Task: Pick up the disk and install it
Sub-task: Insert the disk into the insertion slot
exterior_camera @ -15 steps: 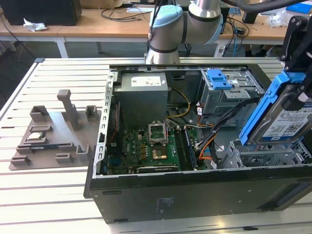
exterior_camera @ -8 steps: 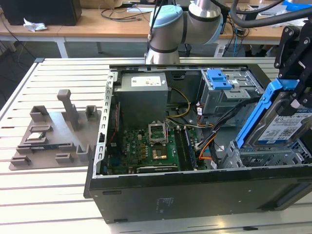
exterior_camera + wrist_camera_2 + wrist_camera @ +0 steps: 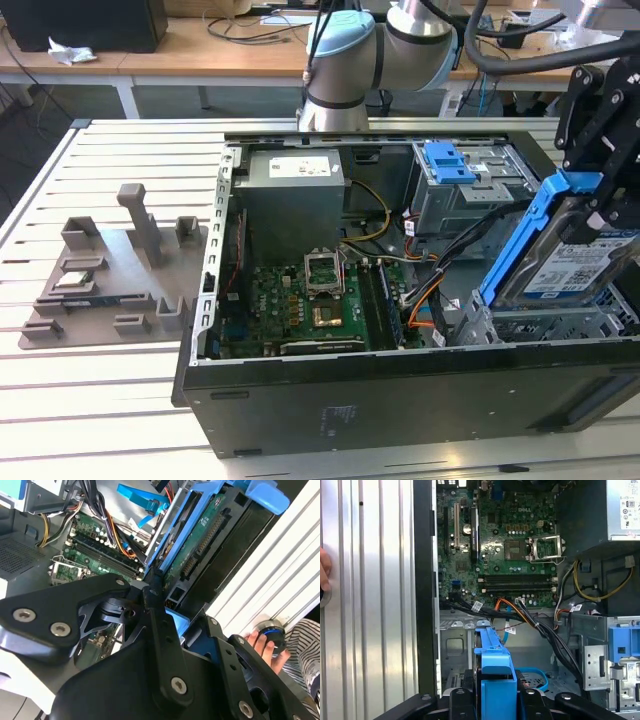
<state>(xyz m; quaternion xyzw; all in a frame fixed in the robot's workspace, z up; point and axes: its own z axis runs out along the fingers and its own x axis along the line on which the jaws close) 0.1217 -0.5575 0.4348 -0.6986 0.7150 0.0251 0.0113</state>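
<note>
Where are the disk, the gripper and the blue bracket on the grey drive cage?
disk [image 3: 562,262]: exterior view, on its silver labelled face.
gripper [image 3: 495,696]: first wrist view, midway between its fingertips, shut on the disk's blue carrier.
blue bracket [image 3: 448,160]: exterior view, on its slotted top.

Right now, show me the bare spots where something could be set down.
Free: the white slatted table between the grey moulded fixture plate and its near edge, at the exterior view's left, and the strip beyond that plate. Crowded: the open black computer case, with green motherboard, cable bundle and the gripper holding the blue-framed silver disk.
</note>
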